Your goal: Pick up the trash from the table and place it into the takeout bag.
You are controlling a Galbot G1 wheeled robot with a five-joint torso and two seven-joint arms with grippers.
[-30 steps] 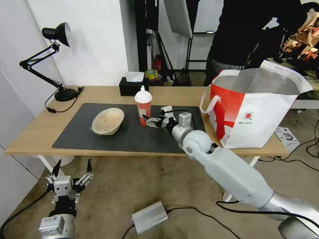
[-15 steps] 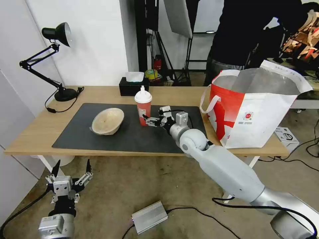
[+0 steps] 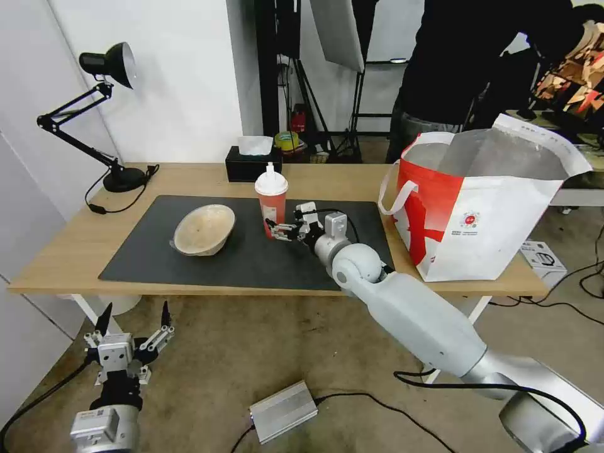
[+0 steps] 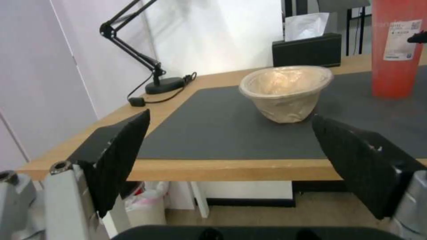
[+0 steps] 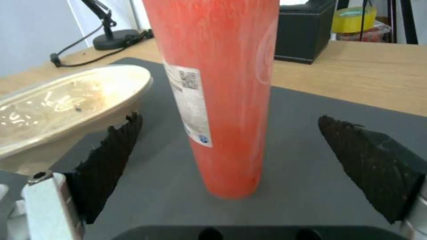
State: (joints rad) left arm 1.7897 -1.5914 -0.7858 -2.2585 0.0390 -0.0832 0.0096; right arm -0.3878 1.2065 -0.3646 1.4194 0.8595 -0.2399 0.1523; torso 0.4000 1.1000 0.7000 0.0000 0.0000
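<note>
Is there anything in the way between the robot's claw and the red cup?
Nothing visible is. The right gripper is open right beside the red drink cup, and the right wrist view shows the cup standing between its open fingers. The beige bowl sits off to one side.

A black desk lamp [image 3: 107,113] stood at the far left, its cord trailing beside the base. A black tissue box [image 3: 253,162] sat further along. A silver metal box [image 3: 283,410] lay on the floor.
</note>
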